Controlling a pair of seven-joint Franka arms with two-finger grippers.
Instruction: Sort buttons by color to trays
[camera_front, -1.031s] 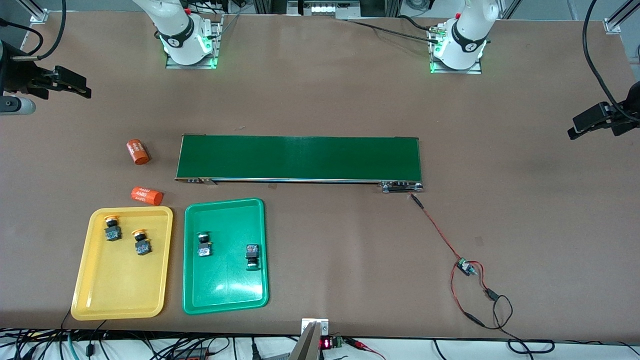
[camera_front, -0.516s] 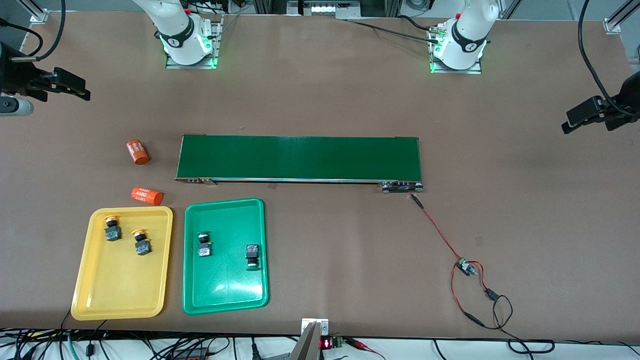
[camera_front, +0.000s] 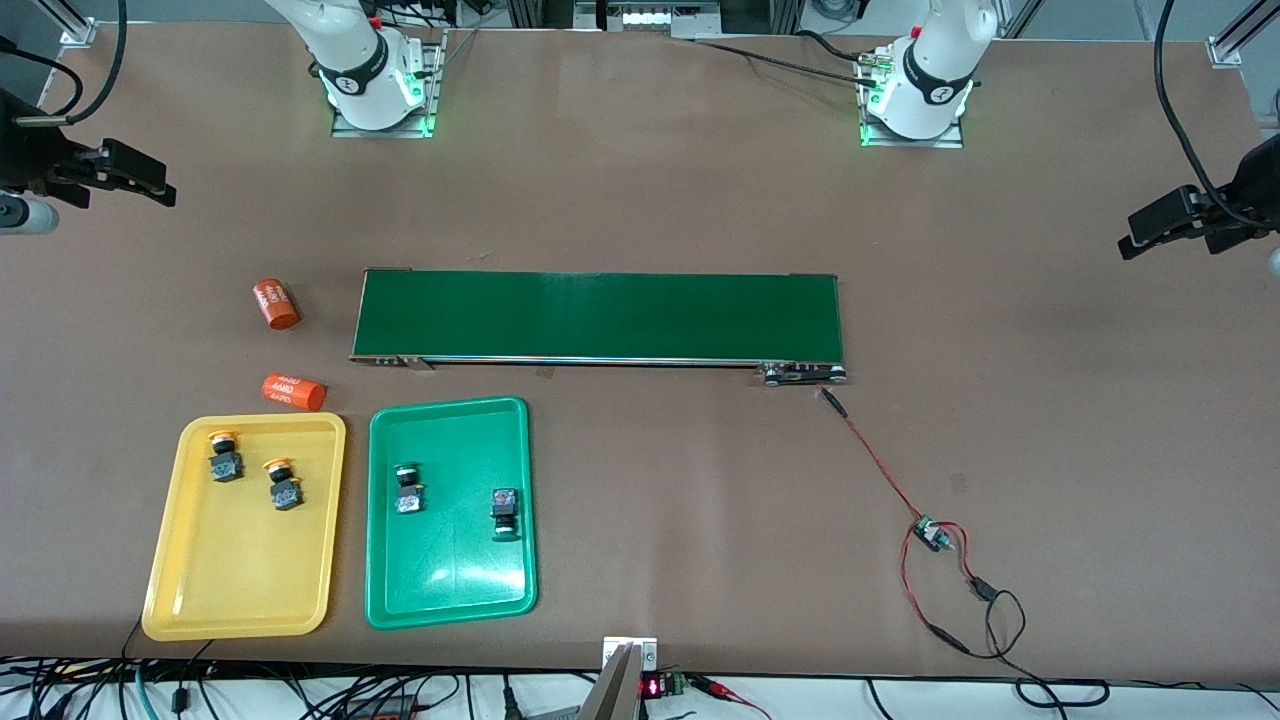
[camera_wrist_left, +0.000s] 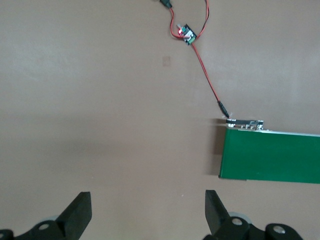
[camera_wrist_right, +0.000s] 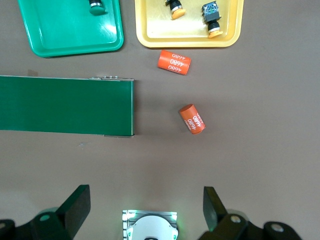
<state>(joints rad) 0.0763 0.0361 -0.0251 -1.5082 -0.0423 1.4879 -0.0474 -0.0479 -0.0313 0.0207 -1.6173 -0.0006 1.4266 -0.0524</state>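
Two yellow-capped buttons (camera_front: 225, 457) (camera_front: 283, 485) lie in the yellow tray (camera_front: 230, 570). Two green buttons (camera_front: 407, 490) (camera_front: 505, 513) lie in the green tray (camera_front: 450, 575) beside it. Both trays sit near the front camera at the right arm's end of the table. My right gripper (camera_front: 160, 188) (camera_wrist_right: 147, 205) hangs open and empty high over the table's edge at that end, well away from the trays. My left gripper (camera_front: 1130, 245) (camera_wrist_left: 148, 210) hangs open and empty over bare table at the left arm's end.
A long dark-green conveyor belt (camera_front: 598, 316) crosses the middle. Two orange cylinders (camera_front: 276, 304) (camera_front: 294, 391) lie between the belt's end and the yellow tray. A red-and-black wire with a small circuit board (camera_front: 932, 535) trails from the belt's end toward the front edge.
The left gripper has drifted a little toward the robots' bases, and also slightly toward the belt; the right one has barely moved. The buttons, trays and cylinders have not moved.
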